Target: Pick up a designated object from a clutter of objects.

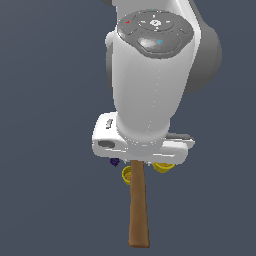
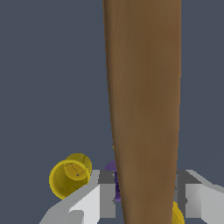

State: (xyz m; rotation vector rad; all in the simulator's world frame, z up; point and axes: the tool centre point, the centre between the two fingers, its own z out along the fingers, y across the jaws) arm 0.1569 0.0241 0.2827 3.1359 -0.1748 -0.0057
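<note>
The claw (image 2: 144, 194) straddles the hammer (image 2: 144, 96) handle, fingers (image 2: 105, 192) apparently closed against both sides. The hammer lies among the cups (image 2: 70, 177) on the surface (image 1: 50, 200). Lift vertically and slowly; the long handle may pivot in the grip.

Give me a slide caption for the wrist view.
Gripper fingers straddle the hammer handle, a yellow cup beside.

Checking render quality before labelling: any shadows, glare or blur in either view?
Exterior view: flat, even light, no cast shadows; the brown wooden hammer handle looks soft-edged. Wrist view: no glare; the handle fills the frame, its grain smeared, hiding most of the clutter.
</note>
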